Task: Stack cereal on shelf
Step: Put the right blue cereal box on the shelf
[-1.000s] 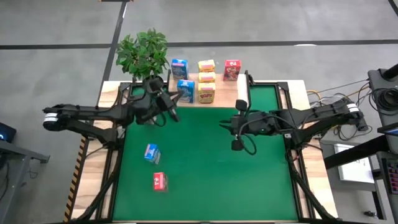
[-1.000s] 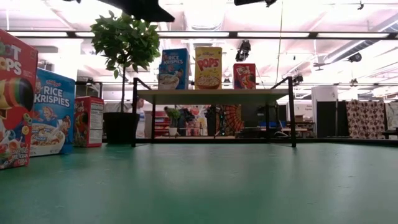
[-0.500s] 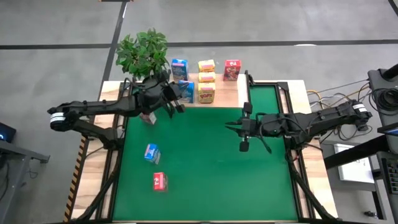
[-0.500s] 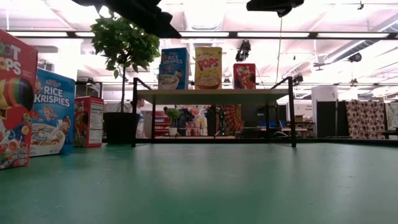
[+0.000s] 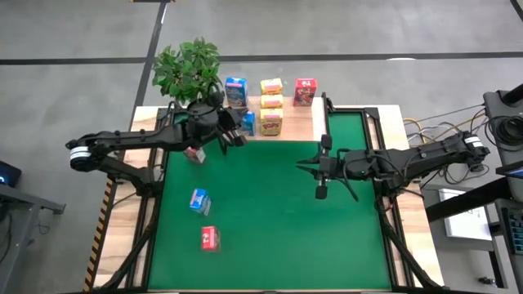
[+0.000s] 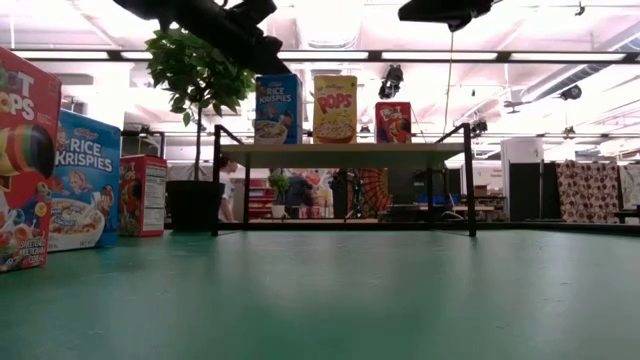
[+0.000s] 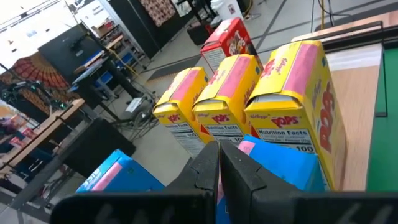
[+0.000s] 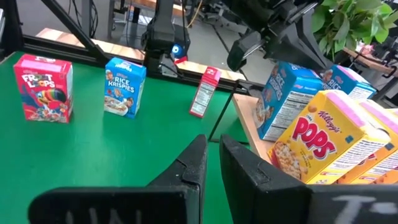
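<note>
The left gripper [image 5: 238, 137] is closed, empty, above the front blue box [image 5: 248, 124] on the shelf [image 5: 298, 118]; the right gripper [image 5: 319, 189] is nearly closed, empty. The fingers should be opened before any box is approached.

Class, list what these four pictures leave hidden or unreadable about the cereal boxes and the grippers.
- High view: the front blue box is partly covered by the left gripper.
- Low view: both grippers are only partly in frame; the red box is cut by the edge.
- Left wrist view: the blue boxes' fronts are hidden.
</note>
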Robot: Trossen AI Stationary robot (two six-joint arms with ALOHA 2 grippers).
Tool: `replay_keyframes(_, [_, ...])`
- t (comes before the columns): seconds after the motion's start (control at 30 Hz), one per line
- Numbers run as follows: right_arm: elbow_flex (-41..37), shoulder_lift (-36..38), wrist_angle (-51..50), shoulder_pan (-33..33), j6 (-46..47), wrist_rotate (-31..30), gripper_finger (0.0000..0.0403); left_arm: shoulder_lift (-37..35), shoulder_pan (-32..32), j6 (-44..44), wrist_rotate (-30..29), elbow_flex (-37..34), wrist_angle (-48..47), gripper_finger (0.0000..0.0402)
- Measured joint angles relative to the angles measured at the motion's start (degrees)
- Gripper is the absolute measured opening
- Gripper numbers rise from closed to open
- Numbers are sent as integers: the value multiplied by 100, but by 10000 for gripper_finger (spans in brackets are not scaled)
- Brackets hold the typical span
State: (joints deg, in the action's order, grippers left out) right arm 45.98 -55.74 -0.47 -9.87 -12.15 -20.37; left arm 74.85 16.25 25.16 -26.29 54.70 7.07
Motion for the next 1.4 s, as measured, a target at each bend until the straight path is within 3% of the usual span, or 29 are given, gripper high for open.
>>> replay_keyframes(1.17, [13,-18,-94,0,-93,-19,34,-87,5,3,-15,111,-46,0])
replay_keyframes(1.4, [15,-18,-246,0,-45,-19,34,-98,-118,-63,-13,601,-602,0])
